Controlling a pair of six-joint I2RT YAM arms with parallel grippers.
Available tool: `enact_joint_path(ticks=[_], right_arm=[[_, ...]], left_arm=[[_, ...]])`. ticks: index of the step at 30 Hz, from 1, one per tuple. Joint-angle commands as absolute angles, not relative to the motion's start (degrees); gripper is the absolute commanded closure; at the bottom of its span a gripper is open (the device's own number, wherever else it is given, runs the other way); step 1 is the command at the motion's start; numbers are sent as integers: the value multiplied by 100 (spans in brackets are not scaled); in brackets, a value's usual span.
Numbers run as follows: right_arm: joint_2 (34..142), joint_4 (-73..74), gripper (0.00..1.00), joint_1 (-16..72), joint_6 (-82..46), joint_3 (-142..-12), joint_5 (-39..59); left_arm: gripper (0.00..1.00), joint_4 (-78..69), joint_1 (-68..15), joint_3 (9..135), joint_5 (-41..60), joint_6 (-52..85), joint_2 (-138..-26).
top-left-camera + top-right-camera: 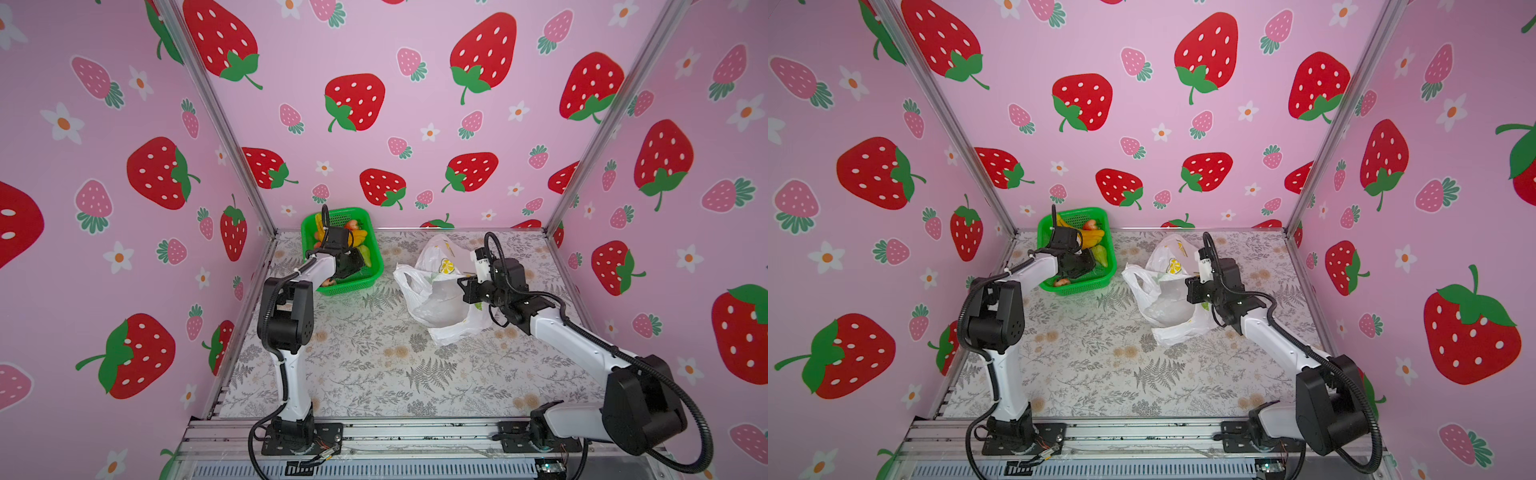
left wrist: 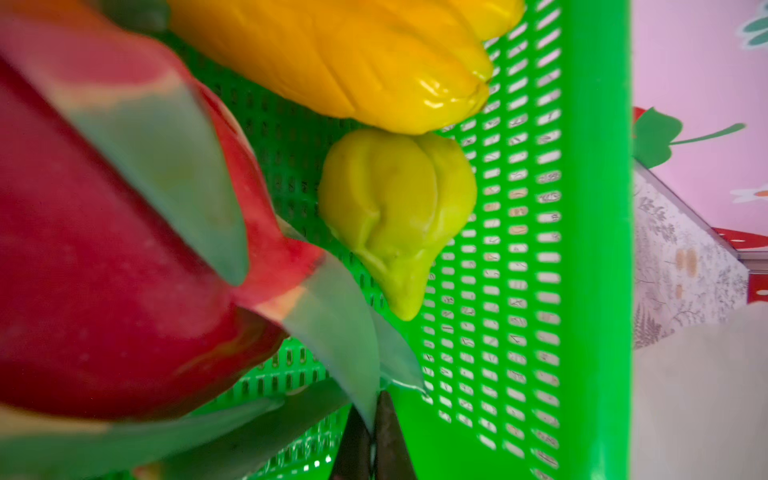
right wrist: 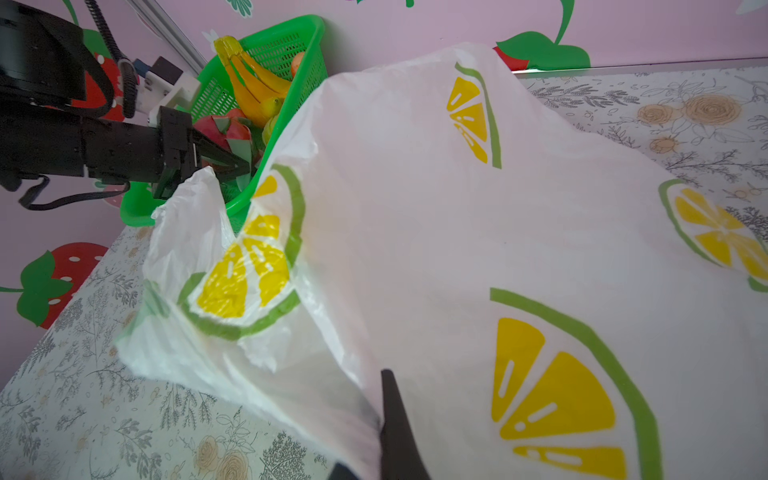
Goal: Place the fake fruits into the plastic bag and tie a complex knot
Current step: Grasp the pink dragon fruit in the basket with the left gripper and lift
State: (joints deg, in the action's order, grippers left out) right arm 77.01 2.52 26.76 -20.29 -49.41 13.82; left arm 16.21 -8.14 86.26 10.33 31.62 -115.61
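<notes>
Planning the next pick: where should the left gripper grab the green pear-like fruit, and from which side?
Probably the green pear-like fruit across its broad body, from above: it lies on its side, the banana bunch touches its wide end, and the basket wall stands close beside.

Bright even light; close dragon fruit (image 2: pixel 104 270) blurred, top-view edges bowed

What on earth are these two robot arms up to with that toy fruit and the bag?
They are filling the lemon-print plastic bag. The left arm's fingers are pinched shut on a green scale of the dragon fruit, in the green basket beside the banana bunch and a green pear-like fruit. The right arm's fingers grip the bag's edge, holding it open. No fruit shows in the bag, and nothing is tied yet.
</notes>
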Motion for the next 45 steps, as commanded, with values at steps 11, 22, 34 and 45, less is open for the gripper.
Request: enact_joint_path(ticks=[11,22,34,45], right_arm=[[7546,326,100,2659,-1934,-4852,1311],[7538,264,100,2488,-2235,-4903,1324],[7709,4,100,2314,-2388,-5259,1873],[7616,84,100,2294,-2741,-5243,2580]], left_arm=[[100,391,-847,7384,748,3451,-9571],[100,102,-1483,6472,1049,3819,-7865],[100,-36,-3728,5050,1097,4136,-6147],[100,-1191,-4637,5245,1976,4500,-7278]])
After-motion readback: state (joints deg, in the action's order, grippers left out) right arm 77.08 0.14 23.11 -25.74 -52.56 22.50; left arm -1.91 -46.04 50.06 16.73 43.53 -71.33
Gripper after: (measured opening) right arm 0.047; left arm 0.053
